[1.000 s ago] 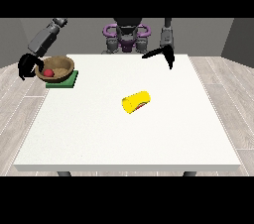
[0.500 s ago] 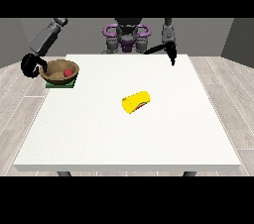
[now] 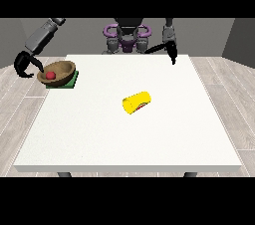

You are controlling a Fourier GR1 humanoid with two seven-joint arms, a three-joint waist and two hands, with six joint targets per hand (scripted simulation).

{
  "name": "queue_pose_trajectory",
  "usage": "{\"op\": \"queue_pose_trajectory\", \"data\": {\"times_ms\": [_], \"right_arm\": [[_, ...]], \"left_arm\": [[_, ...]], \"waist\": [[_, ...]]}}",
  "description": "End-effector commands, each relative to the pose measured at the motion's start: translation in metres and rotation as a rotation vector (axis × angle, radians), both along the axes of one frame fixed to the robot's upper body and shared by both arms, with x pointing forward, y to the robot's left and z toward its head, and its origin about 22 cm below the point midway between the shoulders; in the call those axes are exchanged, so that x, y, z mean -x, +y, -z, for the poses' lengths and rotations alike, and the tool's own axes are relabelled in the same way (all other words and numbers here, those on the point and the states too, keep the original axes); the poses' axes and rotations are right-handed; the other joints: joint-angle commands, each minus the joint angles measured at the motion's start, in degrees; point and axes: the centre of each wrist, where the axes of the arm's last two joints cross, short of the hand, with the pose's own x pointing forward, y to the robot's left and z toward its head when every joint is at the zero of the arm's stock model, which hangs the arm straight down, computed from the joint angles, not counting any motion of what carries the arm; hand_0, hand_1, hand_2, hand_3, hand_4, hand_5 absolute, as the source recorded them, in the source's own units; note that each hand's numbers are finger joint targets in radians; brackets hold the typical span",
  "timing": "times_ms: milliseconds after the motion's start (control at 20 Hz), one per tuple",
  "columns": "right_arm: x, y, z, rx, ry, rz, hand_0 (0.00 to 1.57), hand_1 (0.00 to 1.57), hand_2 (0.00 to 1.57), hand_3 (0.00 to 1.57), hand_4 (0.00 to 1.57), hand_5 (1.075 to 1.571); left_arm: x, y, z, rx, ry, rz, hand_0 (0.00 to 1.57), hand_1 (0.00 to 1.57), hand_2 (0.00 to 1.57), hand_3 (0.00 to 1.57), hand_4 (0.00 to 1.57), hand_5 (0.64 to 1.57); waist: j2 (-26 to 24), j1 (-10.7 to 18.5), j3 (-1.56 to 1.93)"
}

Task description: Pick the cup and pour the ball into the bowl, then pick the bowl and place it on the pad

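A brown bowl (image 3: 59,71) with a red ball (image 3: 50,75) in it rests, slightly tilted, on the green pad (image 3: 71,82) at the table's far left corner. The hand at the view's left (image 3: 23,65) hangs just left of the bowl, beyond the table's edge. Its fingers are loosely curved and one still reaches over the rim. A yellow cup (image 3: 137,103) lies on its side near the table's middle, its mouth facing the view's right. The hand at the view's right (image 3: 172,56) hangs over the far edge with straight fingers pointing down, holding nothing.
The white table (image 3: 124,144) stretches wide in front of the cup. The robot's torso (image 3: 127,37) stands behind the far edge. Wooden floor surrounds the table.
The bowl has settled a little lower onto the pad, and the hand at the view's left has drawn slightly back. The hand at the view's right has pulled back toward the robot.
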Motion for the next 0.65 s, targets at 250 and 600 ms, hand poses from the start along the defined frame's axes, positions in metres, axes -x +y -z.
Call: {"op": "queue_pose_trajectory", "data": {"times_ms": [250, 600], "right_arm": [[0.004, -0.01, -0.02, 0.035, 0.032, 0.042, 0.0, 0.0, 0.36, 0.26, 0.0, 1.489], [0.019, -0.035, -0.091, -0.003, -0.029, -0.083, 0.0, 0.0, 0.19, 0.29, 0.0, 1.503]], "left_arm": [[0.013, 0.003, 0.009, 0.015, 0.034, -0.007, 0.0, 0.0, 0.0, 0.0, 0.0, 1.568], [0.007, 0.014, 0.024, 0.028, 0.115, -0.033, 0.0, 0.0, 0.0, 0.0, 0.0, 1.569]], "waist": [[-2.35, -0.2, -0.03], [-7.12, -2.28, -0.07]]}}
